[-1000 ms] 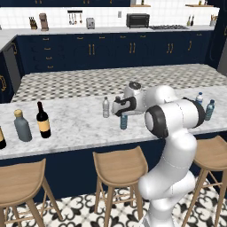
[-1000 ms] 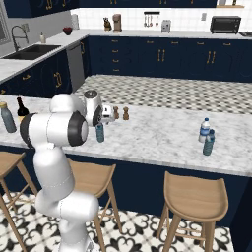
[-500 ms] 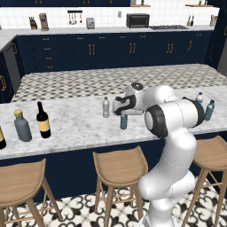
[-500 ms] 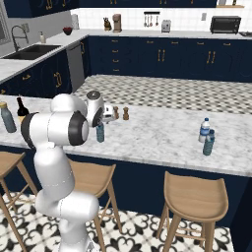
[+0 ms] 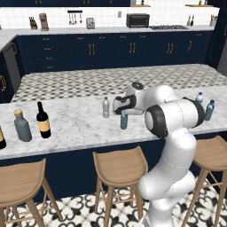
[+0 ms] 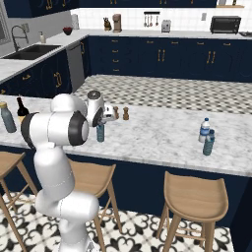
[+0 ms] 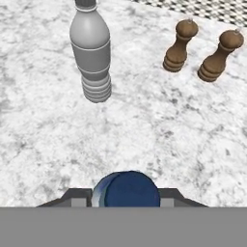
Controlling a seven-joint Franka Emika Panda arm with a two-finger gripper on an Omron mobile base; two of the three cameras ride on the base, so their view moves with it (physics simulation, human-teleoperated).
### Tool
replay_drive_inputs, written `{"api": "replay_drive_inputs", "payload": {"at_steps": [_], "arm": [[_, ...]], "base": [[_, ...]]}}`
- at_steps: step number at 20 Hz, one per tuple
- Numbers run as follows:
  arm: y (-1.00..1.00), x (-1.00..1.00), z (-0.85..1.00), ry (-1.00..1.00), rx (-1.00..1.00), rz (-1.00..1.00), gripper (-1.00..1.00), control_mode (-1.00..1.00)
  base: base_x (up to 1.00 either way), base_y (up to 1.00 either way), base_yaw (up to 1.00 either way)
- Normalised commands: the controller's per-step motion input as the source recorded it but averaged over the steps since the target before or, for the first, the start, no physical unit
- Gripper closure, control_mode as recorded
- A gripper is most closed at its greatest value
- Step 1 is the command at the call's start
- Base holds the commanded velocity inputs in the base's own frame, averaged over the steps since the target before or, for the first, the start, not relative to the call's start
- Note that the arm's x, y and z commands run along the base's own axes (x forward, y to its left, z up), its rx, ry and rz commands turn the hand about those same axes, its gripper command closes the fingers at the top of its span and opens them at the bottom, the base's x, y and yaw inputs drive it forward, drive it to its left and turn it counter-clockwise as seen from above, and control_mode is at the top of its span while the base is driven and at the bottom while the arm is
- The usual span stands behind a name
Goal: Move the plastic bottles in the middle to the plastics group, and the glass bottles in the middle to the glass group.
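Observation:
My gripper point(image 5: 120, 111) point(image 6: 101, 121) point(image 7: 124, 195) reaches down over the teal plastic bottle point(image 5: 124, 121) point(image 6: 100, 133), which stands upright on the marble counter. In the hand view its dark fingers press both sides of the bottle's blue top point(image 7: 128, 190). The clear greyish plastic bottle point(image 5: 105, 107) point(image 7: 91, 53) stands just beyond, apart from the hand. Far left stands the tall wine bottle point(image 5: 43, 120) point(image 6: 20, 108), next to the squat grey bottle point(image 5: 22, 126) point(image 6: 7, 118) and a dark bottle point(image 5: 1, 138) at the frame edge. The plastics group, a clear bottle point(image 5: 199, 98) point(image 6: 204, 130) and a teal one point(image 5: 209, 110) point(image 6: 209, 142), is at the right end.
Two brown shakers point(image 7: 178, 46) point(image 7: 219, 55) point(image 6: 116, 112) stand close behind the gripper. Wooden stools point(image 5: 119, 166) point(image 6: 194, 197) line the counter's near side. Bare marble point(image 6: 157, 133) stretches between the hand and the plastics group.
The fingers have closed in on the teal bottle; a second ago they stood wide around it. The arm has barely moved and the bottles stay in place.

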Motion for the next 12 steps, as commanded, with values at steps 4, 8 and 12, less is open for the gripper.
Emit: {"api": "replay_drive_inputs", "payload": {"at_steps": [4,8,12], "arm": [[-0.18,-0.17,0.4,-0.02,0.0,-0.02,1.0,-1.0],[-0.82,-0.28,0.69,-0.04,0.0,-0.13,1.0,-1.0],[-1.0,-0.03,0.68,0.0,0.03,-0.2,1.0,-1.0]], "base": [[0.0,0.0,0.0],[0.0,0.0,0.0],[0.0,0.0,0.0]]}}
